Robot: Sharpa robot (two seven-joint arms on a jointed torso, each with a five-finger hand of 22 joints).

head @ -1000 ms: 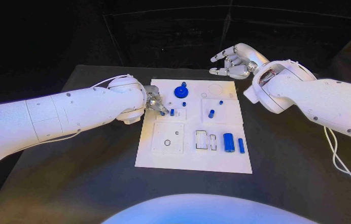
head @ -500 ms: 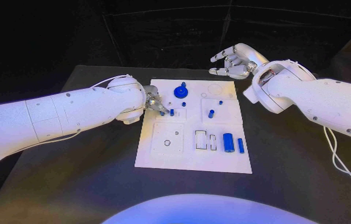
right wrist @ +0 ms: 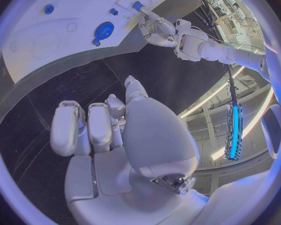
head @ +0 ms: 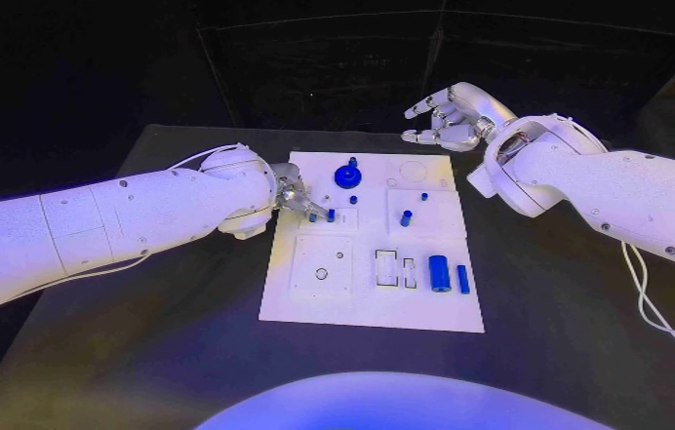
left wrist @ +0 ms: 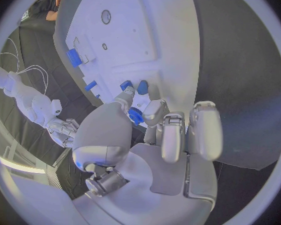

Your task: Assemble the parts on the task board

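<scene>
Table: black top (head: pixel 169 352), dark backdrop behind.
Task board: white plate (head: pixel 359 298) at table centre, long side running away from the robot.
Parts: blue round knob (head: pixel 347 176) near the board's far edge; small blue pegs (head: pixel 405 218) mid-board; blue cylinder (head: pixel 440 273) and slimmer blue bar (head: pixel 463 278) lying side by side near the right edge.
Left hand: (head: pixel 298 199) over the board's left edge, fingertips at a small blue peg (left wrist: pixel 142 87) on the board; whether it actually grips the peg can't be told.
Right hand: (head: pixel 451 118) raised past the board's far right corner, fingers apart, nothing in it, clear of the board.
</scene>
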